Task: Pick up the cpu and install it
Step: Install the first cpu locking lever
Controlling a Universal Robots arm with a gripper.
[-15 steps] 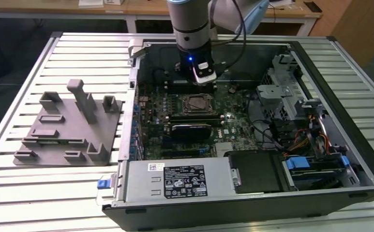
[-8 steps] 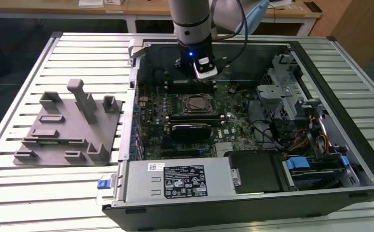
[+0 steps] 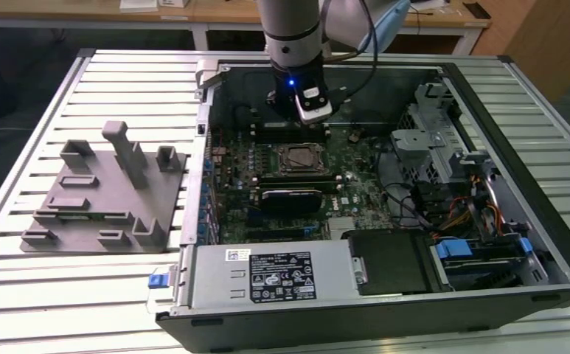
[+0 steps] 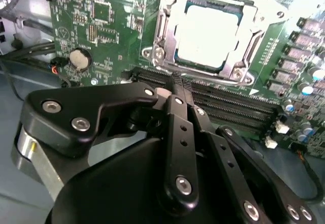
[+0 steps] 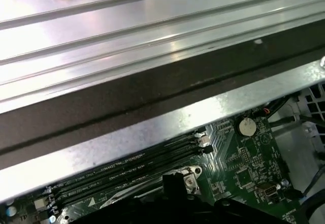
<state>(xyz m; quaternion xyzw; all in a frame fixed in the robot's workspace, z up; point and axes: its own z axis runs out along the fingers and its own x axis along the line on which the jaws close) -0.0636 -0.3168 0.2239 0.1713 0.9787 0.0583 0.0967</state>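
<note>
Nearest, along the lower edge of the exterior view: the black computer case point(image 3: 363, 324) lying open on a slatted metal table point(image 3: 29, 295), with a grey power supply point(image 3: 265, 276) at its front. At the exterior view's left, apart from the case: a grey fixture plate point(image 3: 98, 199) with upright posts, bare of any chip.

Further in, at the middle of the green motherboard point(image 3: 354, 199): the cpu point(image 3: 299, 156), lying flat in its socket. Shows in the second wrist view as a bright silver square point(image 4: 210, 33) ringed by the metal retention frame, just beyond the dark memory slots point(image 4: 228, 99).

Beyond that, toward the upper centre: the gripper point(image 3: 310, 118), hanging over the board just past the socket, not touching the chip. Fingers pressed together in the second wrist view point(image 4: 179, 84), nothing pinched between them.

On handling, as a judgement: light, stiff and thin, with a smooth metal top likely slippery. Probably fragile on the underside. Best taken by two opposite pale edges, kept level, never pressed on the face.
</note>
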